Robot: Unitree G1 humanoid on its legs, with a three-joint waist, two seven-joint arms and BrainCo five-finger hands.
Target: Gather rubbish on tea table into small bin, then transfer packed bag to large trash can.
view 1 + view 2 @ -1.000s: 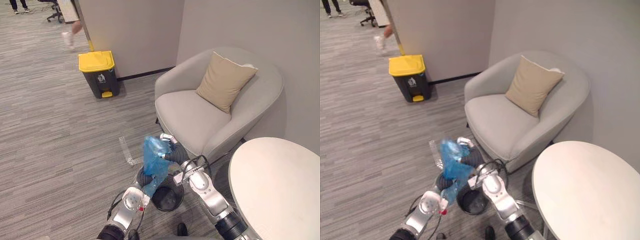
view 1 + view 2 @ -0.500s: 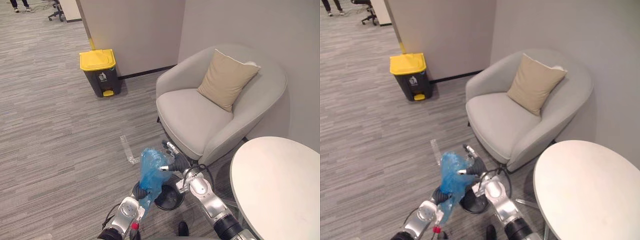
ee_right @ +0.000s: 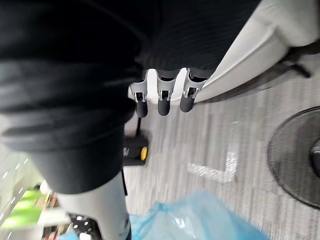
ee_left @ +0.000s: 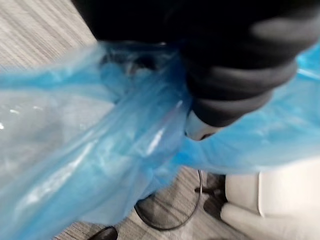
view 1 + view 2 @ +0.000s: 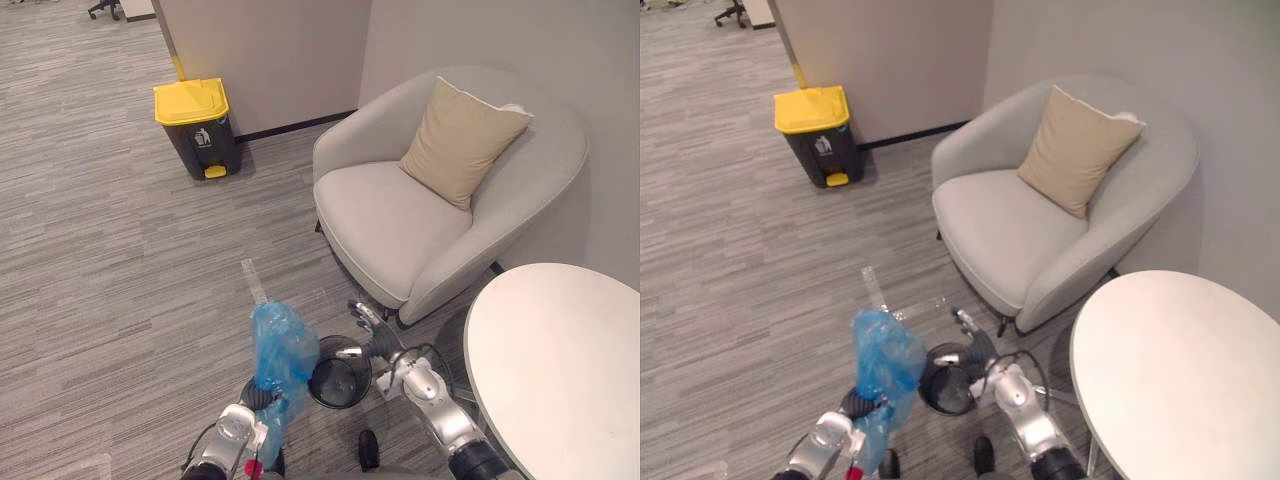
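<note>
The blue bag [image 5: 281, 345] is now out of the small bin [image 5: 330, 398], on the left hand [image 5: 258, 402], whose grip is hidden. The right hand [image 5: 372, 345] is open. If loosely held, the bag may perhaps slip.

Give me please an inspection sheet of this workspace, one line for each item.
surface: tea table, round white top; nothing seen on it.
job's things: blue bag held up, hanging left of the small bin; large trash can, yellow lid shut, by the far wall.
clutter: tape mark on the carpet.
hands: left hand shut on the bag's bunched neck; right hand open, fingers straight, near the bin's rim.
cables: black ones looping at the robot's wrists.
surroundings: grey armchair with a beige cushion, beside the table.
</note>
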